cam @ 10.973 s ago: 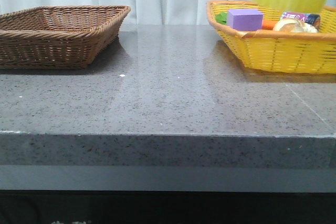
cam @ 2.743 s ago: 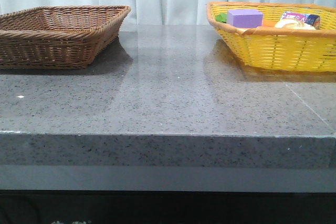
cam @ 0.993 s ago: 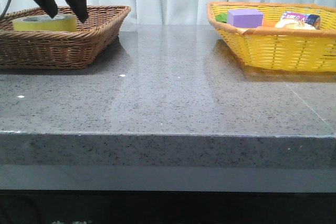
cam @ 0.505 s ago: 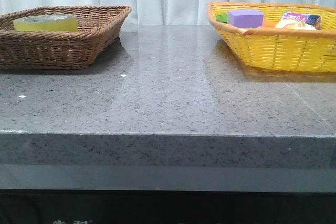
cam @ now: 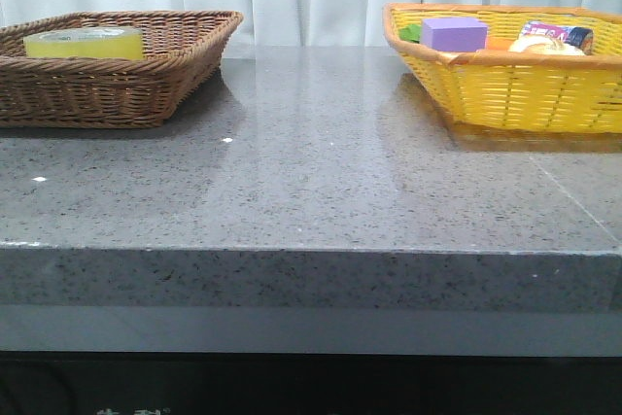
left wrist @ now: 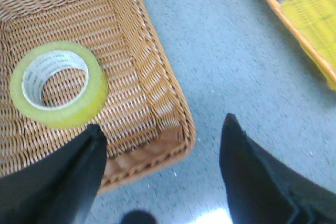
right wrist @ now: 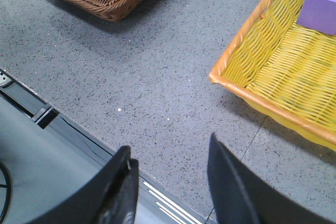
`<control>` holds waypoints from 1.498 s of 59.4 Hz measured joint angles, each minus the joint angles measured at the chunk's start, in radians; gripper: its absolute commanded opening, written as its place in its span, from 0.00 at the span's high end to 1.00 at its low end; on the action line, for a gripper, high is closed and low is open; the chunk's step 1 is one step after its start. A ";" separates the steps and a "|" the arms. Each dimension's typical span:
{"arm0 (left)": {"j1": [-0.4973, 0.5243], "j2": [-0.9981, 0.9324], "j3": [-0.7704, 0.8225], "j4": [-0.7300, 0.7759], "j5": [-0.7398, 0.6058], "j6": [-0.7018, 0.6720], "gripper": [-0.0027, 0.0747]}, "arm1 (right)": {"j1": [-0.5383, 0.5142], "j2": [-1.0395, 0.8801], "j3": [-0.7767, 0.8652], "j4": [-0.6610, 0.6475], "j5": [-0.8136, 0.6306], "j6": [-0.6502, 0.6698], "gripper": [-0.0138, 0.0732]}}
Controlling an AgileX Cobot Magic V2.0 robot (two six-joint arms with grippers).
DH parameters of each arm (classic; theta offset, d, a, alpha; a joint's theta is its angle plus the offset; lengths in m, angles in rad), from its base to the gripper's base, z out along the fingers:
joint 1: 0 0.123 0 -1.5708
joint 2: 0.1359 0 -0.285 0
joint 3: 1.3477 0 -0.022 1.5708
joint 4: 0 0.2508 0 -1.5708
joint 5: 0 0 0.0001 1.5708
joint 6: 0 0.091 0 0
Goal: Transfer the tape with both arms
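A grey speckled table [cam: 321,172] carries two baskets well apart: a brown wicker basket [cam: 146,70] on the left and a yellow basket [cam: 515,94] on the right. The tape [left wrist: 58,83] lies flat on the floor of the brown basket, core facing up, free of any grip. The yellow basket holds a purple block [cam: 454,33] and some smaller items, hard to identify from here. The left gripper [left wrist: 163,166] hangs above the brown basket's corner, fingers spread wide and empty. The right gripper [right wrist: 170,187] hovers over bare tabletop, likewise parted with nothing between.
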 measured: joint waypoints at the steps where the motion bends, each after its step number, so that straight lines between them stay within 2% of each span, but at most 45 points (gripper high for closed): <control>1: -0.003 -0.025 0.023 0.000 -0.009 0.000 0.37 | 0.000 0.000 0.000 0.000 0.000 0.000 0.44; 19: -0.033 -0.381 0.496 -0.002 -0.176 -0.001 0.37 | 0.000 0.000 0.000 0.000 0.000 0.000 0.44; 32: -0.033 -0.557 0.683 -0.011 -0.211 -0.001 0.37 | 0.000 0.000 0.000 0.004 0.000 0.000 0.44; 46: -0.033 -0.683 0.775 -0.018 -0.249 -0.001 0.37 | 0.000 0.000 0.000 -0.024 -0.002 0.044 0.44; 68: -0.033 -0.693 0.782 -0.019 -0.296 -0.002 0.38 | 0.000 0.000 0.000 -0.089 -0.030 0.108 0.44; 71: -0.033 -0.693 0.782 -0.019 -0.296 -0.002 0.40 | 0.000 0.000 0.000 -0.090 -0.030 0.115 0.46; 77: -0.033 -0.693 0.782 -0.019 -0.303 -0.002 0.51 | 0.000 0.000 0.000 -0.090 -0.030 0.115 0.56; 89: -0.033 -0.693 0.782 -0.019 -0.307 -0.002 0.86 | 0.000 0.000 0.000 -0.094 -0.030 0.108 0.87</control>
